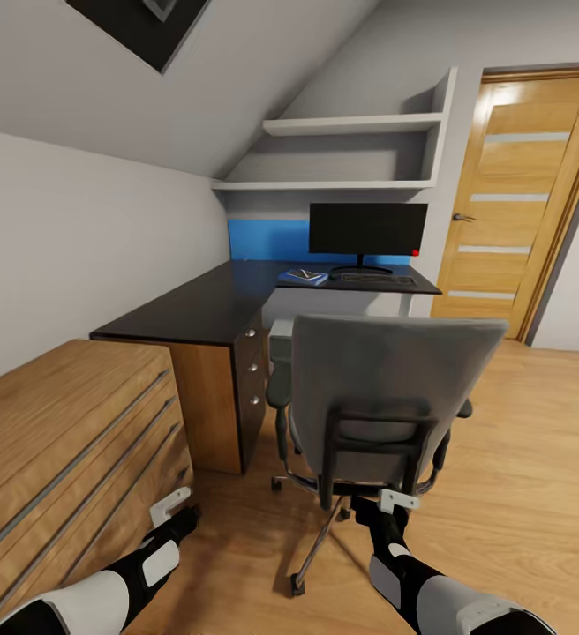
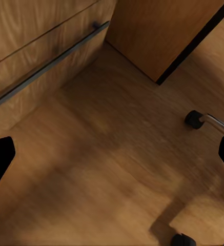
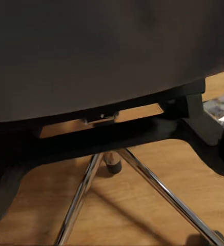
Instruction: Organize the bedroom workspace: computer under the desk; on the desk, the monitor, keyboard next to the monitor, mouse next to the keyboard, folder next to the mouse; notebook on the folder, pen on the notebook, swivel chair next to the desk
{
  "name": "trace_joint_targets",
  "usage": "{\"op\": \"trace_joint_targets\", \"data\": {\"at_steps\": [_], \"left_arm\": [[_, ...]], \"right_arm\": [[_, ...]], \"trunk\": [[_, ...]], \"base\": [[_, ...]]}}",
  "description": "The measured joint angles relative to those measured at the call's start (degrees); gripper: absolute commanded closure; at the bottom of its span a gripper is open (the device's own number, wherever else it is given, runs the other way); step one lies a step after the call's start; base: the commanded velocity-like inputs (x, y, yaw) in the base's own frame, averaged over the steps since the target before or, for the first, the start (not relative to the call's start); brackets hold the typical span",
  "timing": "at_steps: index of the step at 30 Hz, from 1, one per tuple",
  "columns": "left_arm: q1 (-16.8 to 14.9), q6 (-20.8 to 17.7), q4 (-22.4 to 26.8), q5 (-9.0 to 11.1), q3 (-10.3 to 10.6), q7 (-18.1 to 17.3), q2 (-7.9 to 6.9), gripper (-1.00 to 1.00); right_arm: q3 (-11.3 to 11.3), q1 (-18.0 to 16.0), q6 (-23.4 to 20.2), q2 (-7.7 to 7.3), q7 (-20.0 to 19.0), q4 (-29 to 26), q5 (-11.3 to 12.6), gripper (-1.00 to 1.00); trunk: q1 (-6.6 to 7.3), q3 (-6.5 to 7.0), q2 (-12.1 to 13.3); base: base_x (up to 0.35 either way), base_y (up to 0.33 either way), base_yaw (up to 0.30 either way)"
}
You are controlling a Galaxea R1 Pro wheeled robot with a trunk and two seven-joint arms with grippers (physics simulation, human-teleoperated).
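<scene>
Swivel chair (image 1: 387,388) before open, empty jaws

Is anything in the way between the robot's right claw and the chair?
Nothing visible. The right claw sits low, just behind the gray swivel chair, and its wrist view looks straight at the chair's underside and chrome legs with no object between.

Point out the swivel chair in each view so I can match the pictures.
Head view: the swivel chair stands centre, grey backrest toward the camera, before the desk.
Left wrist view: two of its casters and a chrome leg show at the picture's edges.
Right wrist view: the seat's dark underside and chrome base.
Shared landmark: the chrome legs on the wooden floor.
</scene>
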State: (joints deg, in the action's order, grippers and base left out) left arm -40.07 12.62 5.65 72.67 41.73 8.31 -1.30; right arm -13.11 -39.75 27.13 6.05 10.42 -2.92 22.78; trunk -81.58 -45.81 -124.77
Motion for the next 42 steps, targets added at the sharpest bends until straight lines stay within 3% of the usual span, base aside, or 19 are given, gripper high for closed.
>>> {"op": "trace_joint_targets", "data": {"at_steps": [8, 11, 16, 21, 25, 26, 35, 42], "left_arm": [[0.00, 0.03, 0.00, -0.19, 0.21, 0.03, 0.27, -1.00], [0.02, -0.06, 0.07, -0.49, 0.49, -0.16, 1.19, -1.00], [0.02, -0.26, 0.11, -6.10, 2.93, -0.17, 3.37, -1.00], [0.03, -0.28, 0.12, -10.95, 3.46, -0.35, 5.79, -1.00], [0.03, -0.28, 0.08, -14.02, 3.47, -0.37, 6.76, -1.00], [0.03, -0.30, 0.05, -15.86, 3.51, -0.38, 7.16, -1.00], [0.03, -0.40, 0.04, -16.58, 3.48, -0.37, 7.35, -1.00], [0.03, -0.53, 0.04, -16.61, 3.48, -0.37, 7.37, -1.00]], "right_arm": [[0.34, -0.01, 0.06, -0.01, 0.11, 0.01, -1.20, -1.00], [0.01, -0.02, 0.00, 0.01, 0.01, 0.00, -1.52, -1.00], [0.07, -0.03, 0.00, -0.06, 0.01, -0.15, -1.55, -1.00], [0.08, -0.03, 0.00, -0.07, 0.01, -0.19, -1.57, -1.00], [0.07, -0.03, 0.00, -0.03, 0.01, -0.18, -1.57, -1.00], [0.07, -0.03, 0.00, -0.01, 0.01, -0.18, -1.57, -1.00], [0.08, -0.03, 0.00, -0.05, 0.01, -0.18, -1.57, -1.00], [0.07, -0.03, 0.00, -0.04, 0.01, -0.10, -1.58, -1.00]], "trunk": [[0.00, 0.00, 0.00], [0.00, 0.00, 0.00], [0.00, 0.00, 0.00], [0.00, 0.00, 0.00], [0.00, 0.00, 0.00], [0.00, 0.00, 0.00], [0.00, 0.00, 0.00], [-0.03, 0.00, 0.00]], "base": [[0.000, 0.000, 0.267], [0.000, 0.000, 0.231], [0.000, 0.000, 0.052], [0.000, 0.000, 0.006], [0.000, 0.000, 0.001], [0.000, 0.000, 0.000], [-0.011, 0.000, 0.000], [-0.246, 0.000, 0.000]]}}
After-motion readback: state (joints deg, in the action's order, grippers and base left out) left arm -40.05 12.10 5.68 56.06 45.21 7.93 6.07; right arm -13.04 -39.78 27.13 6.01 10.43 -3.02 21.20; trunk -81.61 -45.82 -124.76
